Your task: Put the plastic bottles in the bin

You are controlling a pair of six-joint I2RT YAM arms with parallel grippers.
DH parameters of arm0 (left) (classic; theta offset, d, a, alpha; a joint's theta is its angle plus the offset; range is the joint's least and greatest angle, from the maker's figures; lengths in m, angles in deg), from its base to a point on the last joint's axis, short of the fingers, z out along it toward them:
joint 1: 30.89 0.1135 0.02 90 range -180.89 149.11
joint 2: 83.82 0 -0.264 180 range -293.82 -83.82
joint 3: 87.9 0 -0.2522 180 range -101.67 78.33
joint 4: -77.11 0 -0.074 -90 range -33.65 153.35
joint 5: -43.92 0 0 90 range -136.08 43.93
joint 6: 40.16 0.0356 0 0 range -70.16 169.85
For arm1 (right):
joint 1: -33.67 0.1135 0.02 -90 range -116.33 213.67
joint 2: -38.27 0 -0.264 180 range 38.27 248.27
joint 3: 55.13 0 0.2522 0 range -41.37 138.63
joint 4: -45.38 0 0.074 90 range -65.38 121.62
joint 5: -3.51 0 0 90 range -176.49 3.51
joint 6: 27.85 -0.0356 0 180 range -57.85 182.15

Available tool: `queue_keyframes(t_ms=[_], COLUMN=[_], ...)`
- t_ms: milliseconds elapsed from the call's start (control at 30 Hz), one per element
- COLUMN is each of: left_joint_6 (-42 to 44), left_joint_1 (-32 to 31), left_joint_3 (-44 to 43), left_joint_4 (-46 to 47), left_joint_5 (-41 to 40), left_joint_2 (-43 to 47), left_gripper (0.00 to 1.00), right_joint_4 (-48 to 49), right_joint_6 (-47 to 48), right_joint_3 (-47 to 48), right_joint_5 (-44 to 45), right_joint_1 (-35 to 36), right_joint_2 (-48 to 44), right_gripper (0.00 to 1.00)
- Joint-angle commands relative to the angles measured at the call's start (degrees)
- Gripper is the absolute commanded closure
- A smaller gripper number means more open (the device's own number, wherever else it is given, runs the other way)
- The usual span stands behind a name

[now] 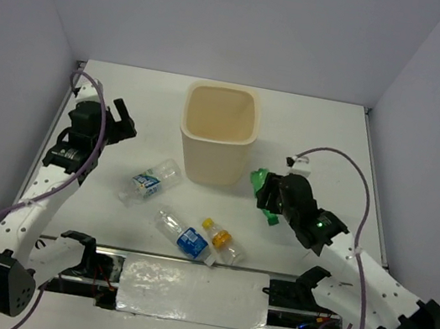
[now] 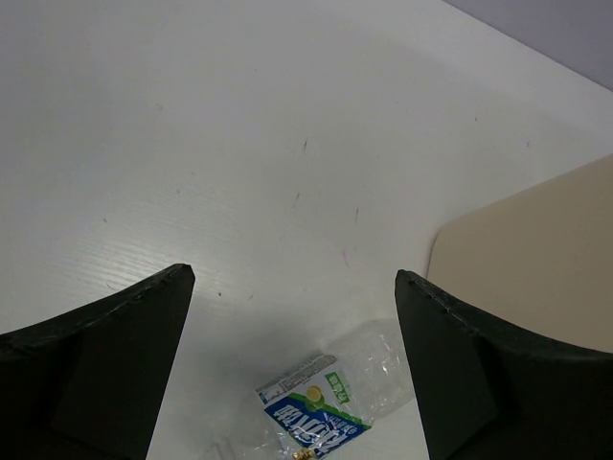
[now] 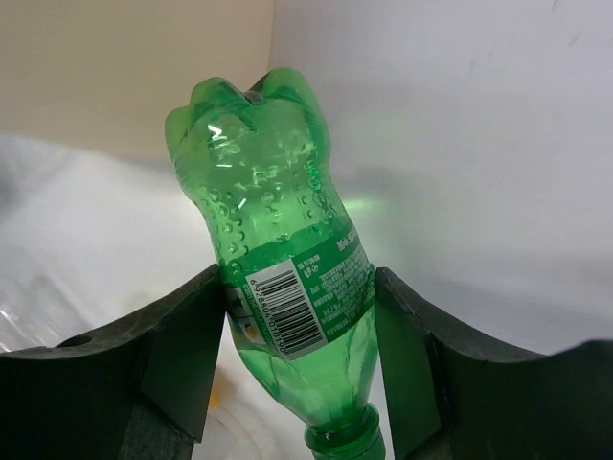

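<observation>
Closest to the arm bases, a silvery sheet (image 1: 193, 293) lies along the near edge of the surface (image 1: 335, 142). Just beyond it two of the plastic bottles lie on their sides, close together. One is the blue-label bottle (image 1: 185, 239), clear and set at a slant. To its right is the yellow-capped bottle (image 1: 222, 239), with orange showing in it. Whether the two touch cannot be made out. A little farther back and to the left, the green-and-white-label bottle (image 1: 149, 180) also lies flat, apart from that pair and off the bin's near left corner. It shows again at the bottom of the left wrist view (image 2: 321, 407), crumpled and clear. On the right side, the right end effector (image 1: 271, 196) is clamped on the green bottle (image 1: 261, 180). In the right wrist view its two dark fingers (image 3: 182, 345) press the labelled band of that bottle (image 3: 278, 240) from both sides. The lobed base points away from the camera and the neck toward it. Bottle and end effector sit just beside the bin's right wall, outside it. Farther back on the left, the left end effector (image 1: 124, 120) has its fingers spread wide apart with nothing between them, over bare surface. Farthest back, in the middle, stands the cream-beige bin (image 1: 214, 162), upright with its mouth facing up; no bottle can be seen inside it.
</observation>
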Motion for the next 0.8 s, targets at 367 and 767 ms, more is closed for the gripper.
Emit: queue_keyframes(t_ms=[367, 767], left_joint_6=[-2.28, 5.18], left_joint_1=[0.11, -0.06], left_joint_3=[2.49, 11.55], left_joint_4=[-0.24, 7.66], left_joint_5=[13.64, 21.27], left_joint_2=[-6.28, -5.75], left_gripper=[0.01, 0.01], right_joint_4=[3.7, -1.12], right_joint_6=[18.65, 20.96], right_joint_3=[40.45, 64.74], right_joint_5=[-0.49, -21.1], right_joint_1=[-0.67, -0.67], right_joint_2=[5.15, 34.51], right_gripper=[0.73, 0.44])
